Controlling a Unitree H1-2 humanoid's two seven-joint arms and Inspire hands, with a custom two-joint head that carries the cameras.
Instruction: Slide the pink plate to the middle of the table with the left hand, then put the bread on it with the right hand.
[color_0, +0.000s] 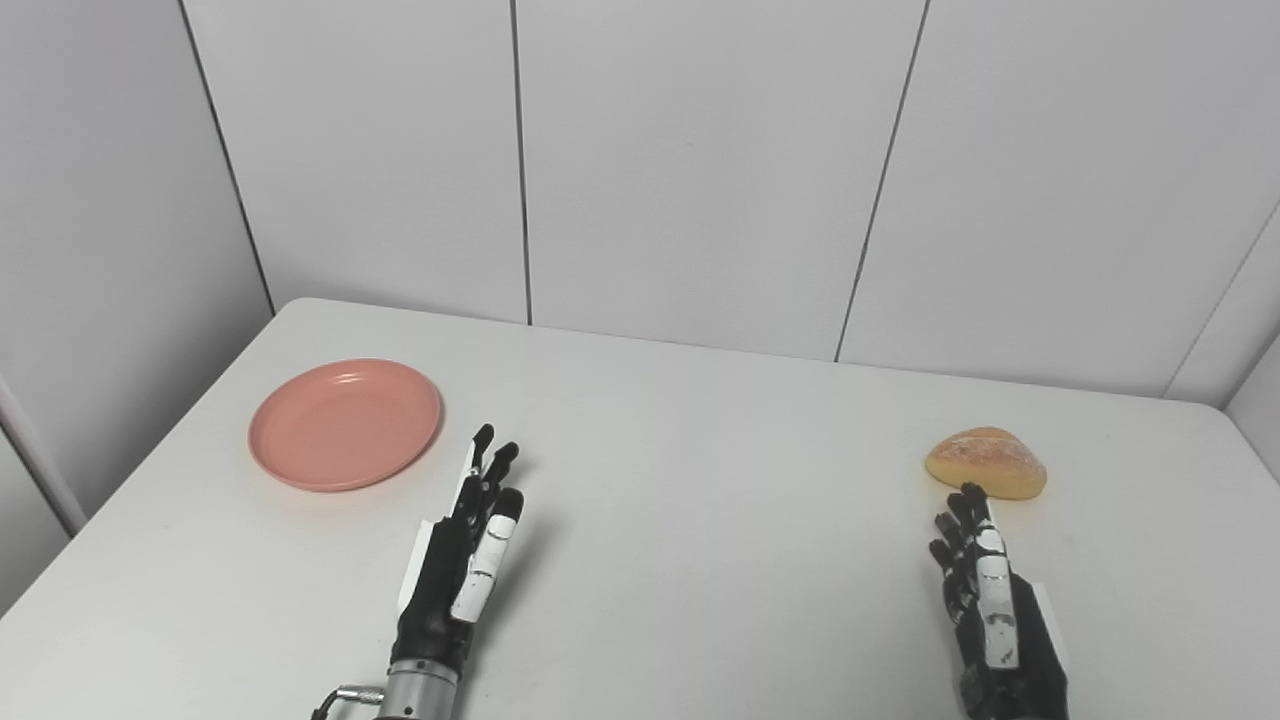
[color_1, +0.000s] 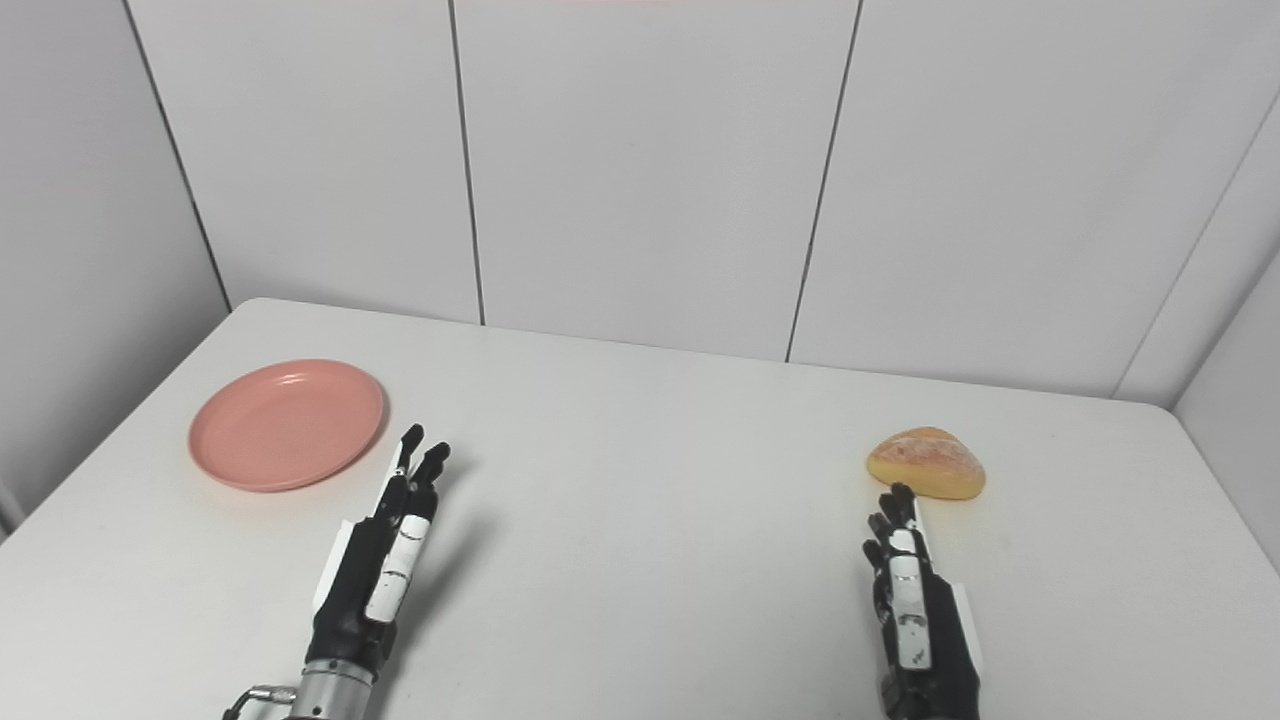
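A round pink plate (color_0: 345, 424) lies flat on the left part of the white table (color_0: 700, 480). My left hand (color_0: 465, 550) hovers just right of and nearer than the plate, fingers stretched out and apart, holding nothing. A golden bread roll (color_0: 986, 463) rests on the right part of the table. Right below it, my right hand (color_0: 985, 590) is open with straight fingers, its fingertips just short of the roll's near edge.
White wall panels (color_0: 700, 170) close off the table's far side and the left. The table's left edge (color_0: 140, 470) runs close to the plate, and the right edge lies a little beyond the bread.
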